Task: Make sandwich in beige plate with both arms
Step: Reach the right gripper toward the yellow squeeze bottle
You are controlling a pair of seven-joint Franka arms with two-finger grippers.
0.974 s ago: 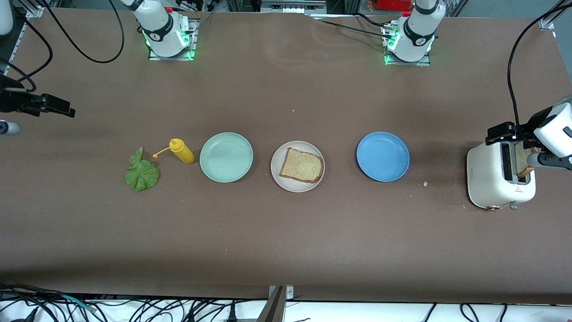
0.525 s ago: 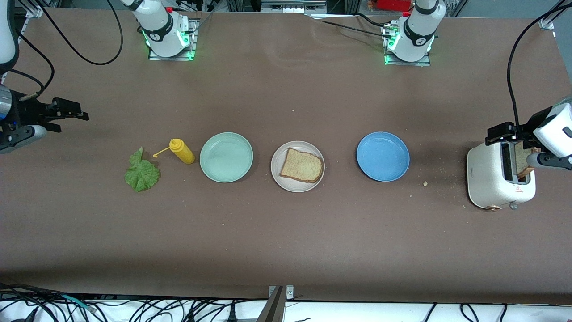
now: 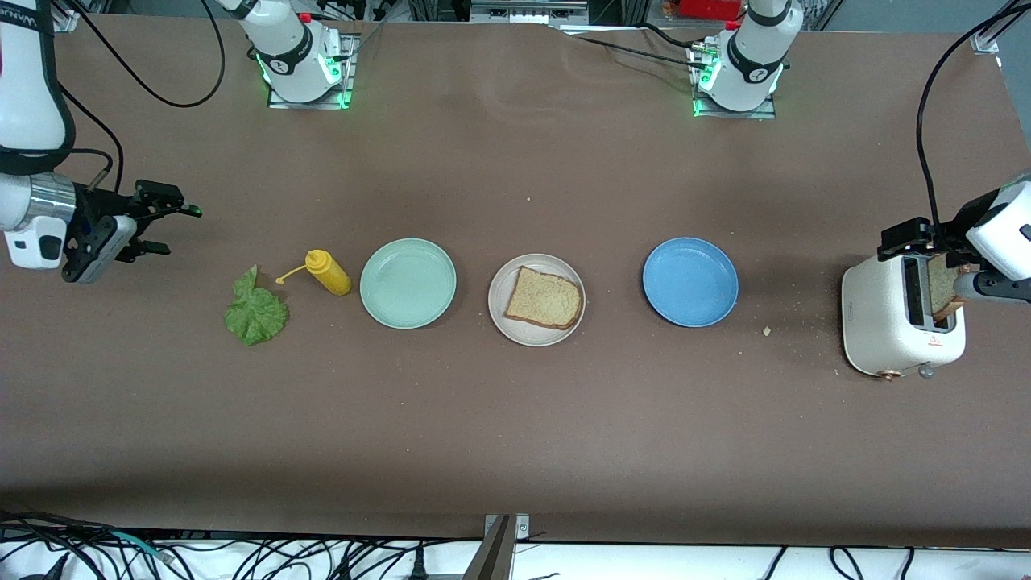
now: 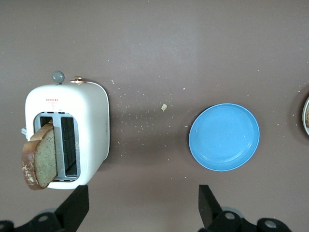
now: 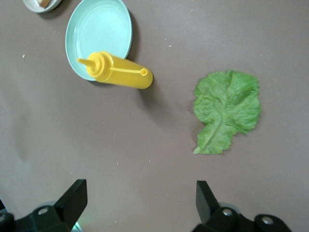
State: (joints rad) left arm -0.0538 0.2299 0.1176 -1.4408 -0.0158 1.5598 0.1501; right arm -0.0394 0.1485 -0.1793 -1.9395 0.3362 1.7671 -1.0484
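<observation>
Resting on the round, shallow beige plate (image 3: 536,300) at the middle of the matte brown desk (image 3: 515,419) is one square, grainy toast slice (image 3: 544,299) with a brown crust. A second slice (image 4: 39,158) juts tilted from the glossy white toaster (image 3: 896,324). The left hand (image 4: 144,207), released wide, hangs over the desk beside that toaster. The right hand (image 5: 141,202), also released, hovers above bare desk near the crinkled green lettuce leaf (image 3: 255,311) and yellow squeeze bottle (image 3: 327,272).
</observation>
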